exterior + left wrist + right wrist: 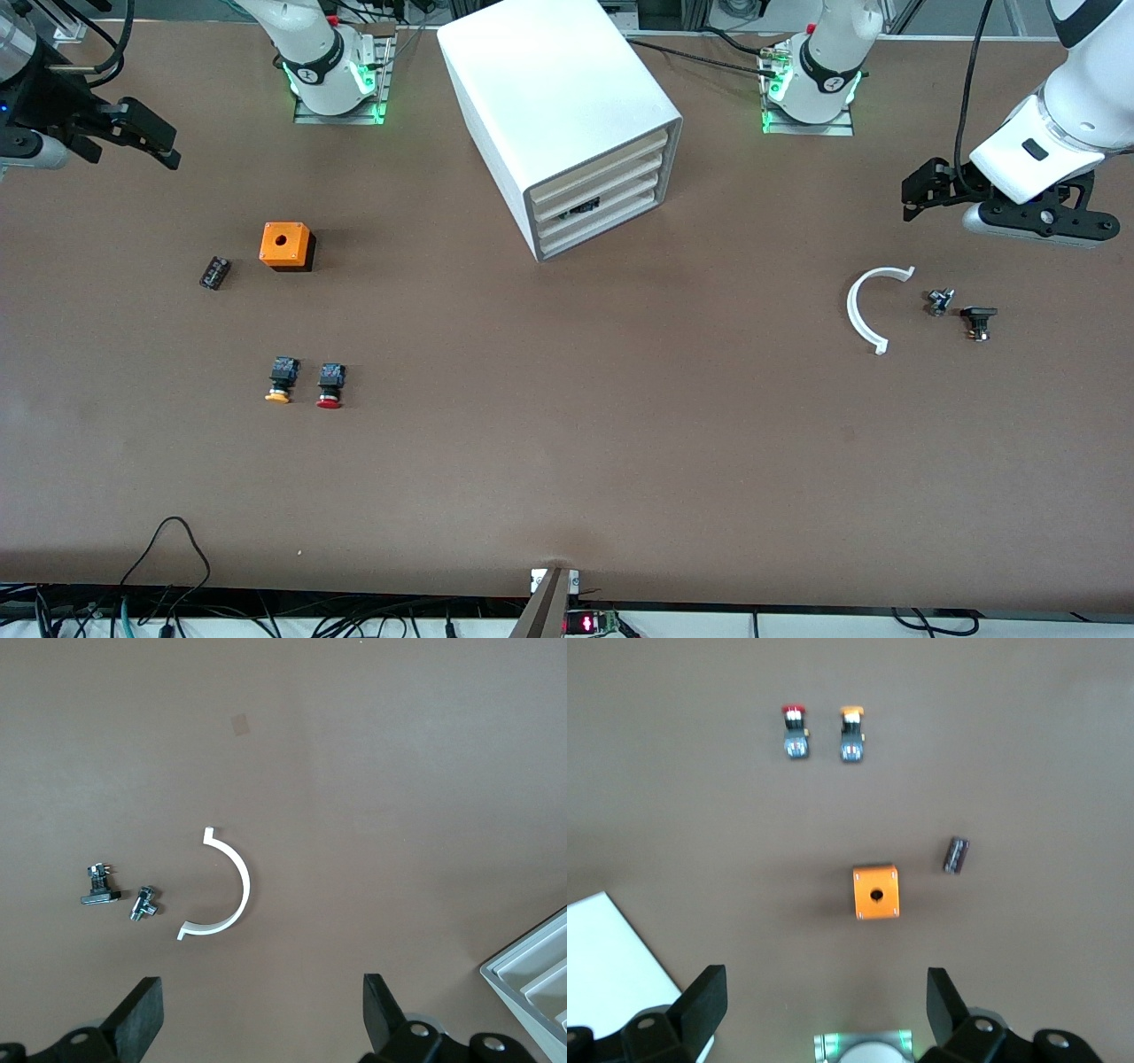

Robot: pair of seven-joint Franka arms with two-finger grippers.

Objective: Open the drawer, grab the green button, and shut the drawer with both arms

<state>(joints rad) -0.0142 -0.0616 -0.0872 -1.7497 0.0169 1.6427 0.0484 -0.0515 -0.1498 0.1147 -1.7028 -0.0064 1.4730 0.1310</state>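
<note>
The white cabinet (549, 89) stands at the middle of the table near the arms' bases. Its four cream-fronted drawers (611, 182) are all pushed in. A small dark thing (580, 208) shows in a gap between two of them. The green-capped button is out of view. My left gripper (912, 193) is open and empty, in the air over the table at the left arm's end; the left wrist view (261, 1014) shows the white half ring and two small dark parts on the table. My right gripper (159, 137) is open and empty, in the air at the right arm's end, as the right wrist view (824, 1001) also shows.
An orange box (286, 245), a small black part (214, 272), an orange-capped button (281, 378) and a red-capped button (330, 385) lie toward the right arm's end. A white half ring (864, 310) and two small dark parts (939, 301) (978, 321) lie toward the left arm's end.
</note>
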